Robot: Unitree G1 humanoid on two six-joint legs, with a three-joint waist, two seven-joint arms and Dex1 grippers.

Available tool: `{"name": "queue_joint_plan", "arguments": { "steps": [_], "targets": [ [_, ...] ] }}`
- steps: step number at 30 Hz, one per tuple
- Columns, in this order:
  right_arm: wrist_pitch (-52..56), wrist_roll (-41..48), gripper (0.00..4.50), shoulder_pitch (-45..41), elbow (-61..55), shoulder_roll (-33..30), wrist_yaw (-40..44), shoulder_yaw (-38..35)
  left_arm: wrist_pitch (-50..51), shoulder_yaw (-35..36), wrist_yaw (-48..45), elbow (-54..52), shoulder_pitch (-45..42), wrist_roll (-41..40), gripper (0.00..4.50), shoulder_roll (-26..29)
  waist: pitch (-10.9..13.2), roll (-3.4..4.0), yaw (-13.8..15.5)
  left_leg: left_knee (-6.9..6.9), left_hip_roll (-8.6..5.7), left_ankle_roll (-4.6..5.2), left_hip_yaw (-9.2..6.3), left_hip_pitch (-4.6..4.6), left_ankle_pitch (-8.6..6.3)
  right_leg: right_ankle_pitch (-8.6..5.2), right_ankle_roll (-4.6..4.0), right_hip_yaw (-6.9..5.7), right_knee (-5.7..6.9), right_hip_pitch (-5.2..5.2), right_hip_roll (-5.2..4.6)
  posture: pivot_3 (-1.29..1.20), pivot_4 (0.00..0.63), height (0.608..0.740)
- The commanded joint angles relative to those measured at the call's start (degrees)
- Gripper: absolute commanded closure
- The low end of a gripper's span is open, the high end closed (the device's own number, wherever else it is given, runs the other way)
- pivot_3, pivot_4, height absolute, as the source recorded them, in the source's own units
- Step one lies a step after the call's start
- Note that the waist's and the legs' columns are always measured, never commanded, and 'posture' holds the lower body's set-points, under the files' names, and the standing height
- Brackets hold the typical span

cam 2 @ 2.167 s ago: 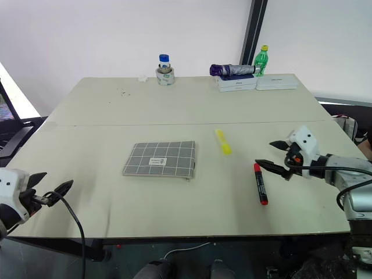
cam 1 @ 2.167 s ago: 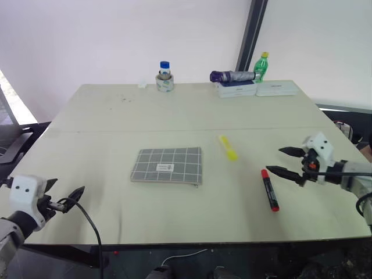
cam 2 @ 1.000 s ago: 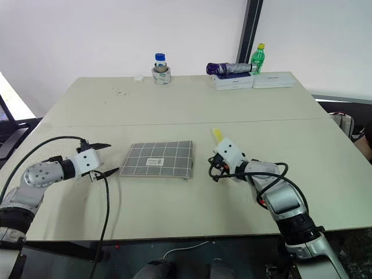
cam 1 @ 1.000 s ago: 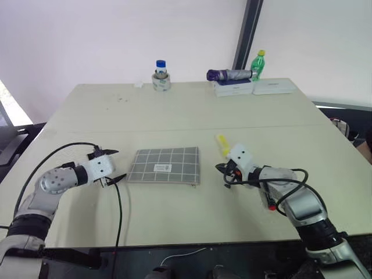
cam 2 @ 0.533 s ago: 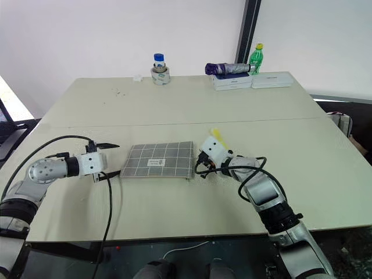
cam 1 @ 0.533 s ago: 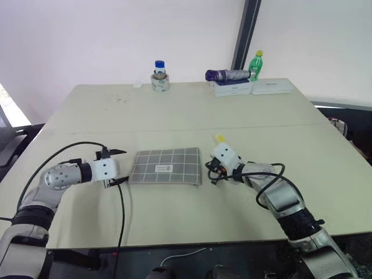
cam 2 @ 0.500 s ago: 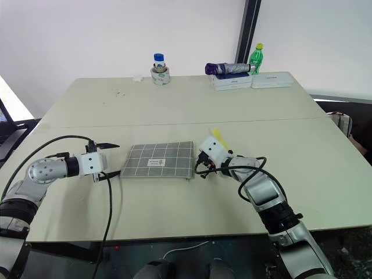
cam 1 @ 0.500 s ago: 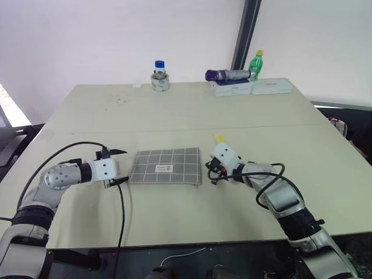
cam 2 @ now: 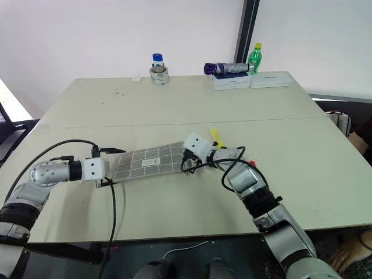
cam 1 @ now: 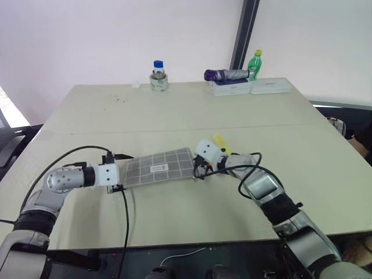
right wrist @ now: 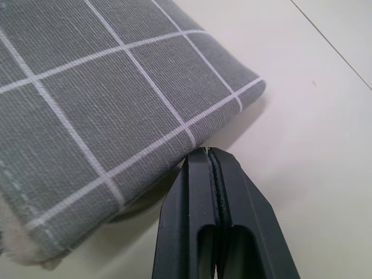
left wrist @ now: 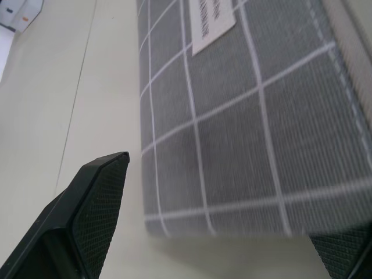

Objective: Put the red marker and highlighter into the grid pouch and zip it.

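Grey fabric with thin white grid lines was what I steered by: the grid pouch (cam 1: 156, 167) lay flat near the middle of the counter (cam 1: 174, 110), its long axis running across in front of me and slanting a little, the end by the right arm sitting slightly farther away than the other. I had the left gripper (left wrist: 221, 232) at the pouch's left short end, jaws spread wide with that edge lying between them but not yet pinched, one finger off the far corner and the other just past the zip side. The right gripper (right wrist: 209, 168) was at the opposite short end, jaws clenched on nothing I could make out, its tips touching or almost touching the counter right beside the pouch's corner. The highlighter (cam 1: 220, 143) lay just beyond that right end of the pouch, partly hidden by the right wrist. Of the red marker I could only make out a small red speck (cam 2: 252, 164) on the far side of the right forearm from the pouch, too little to judge how it lay. I judged that opening the pouch came next, and that it turned on the zip edge, which ran along the long side nearer me; the left jaws were best placed to clamp and steady their end while the right hunted for the zip pull.
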Motion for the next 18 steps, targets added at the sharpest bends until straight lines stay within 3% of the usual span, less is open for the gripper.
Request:
{"name": "queue_joint_plan", "arguments": {
  "steps": [1,10,13,18],
  "targets": [
    [-3.4,-1.1,4.46,-2.3,1.6,0.9,0.8,-0.2,1.1,-1.4,-1.5,-2.5,1.3,-1.1,0.0,-0.6,0.0,0.0,0.0,0.0,0.0,0.0,0.0,0.0,0.0,0.0,0.0,0.0,0.0,0.0,0.0,0.0,0.15,0.74],
    [-6.5,-2.5,4.46,-2.9,4.8,1.7,1.5,-0.8,4.3,-0.5,-3.5,-8.2,4.4,-4.1,0.0,-0.3,0.0,0.0,-0.2,0.01,0.03,-0.01,0.02,0.0,0.0,0.0,0.0,0.05,0.03,-0.03,0.03,0.0,0.15,0.74],
    [-6.9,-2.8,4.5,-2.7,5.2,1.9,1.5,-0.9,4.7,-0.2,-4.2,-9.3,5.4,-5.2,0.74,0.2,0.0,0.0,-0.2,0.01,0.04,-0.01,0.03,0.0,0.0,0.0,0.0,0.06,0.04,-0.04,0.04,0.0,0.15,0.74],
    [-6.9,-2.9,4.5,-2.6,5.1,2.1,1.5,-0.9,5.2,0.5,-4.7,-10.6,6.4,-5.9,3.31,0.4,0.0,0.0,-0.1,0.01,0.06,-0.02,0.06,-0.01,0.01,0.0,0.0,0.11,0.08,-0.08,0.06,0.0,0.15,0.74]
  ]
}}
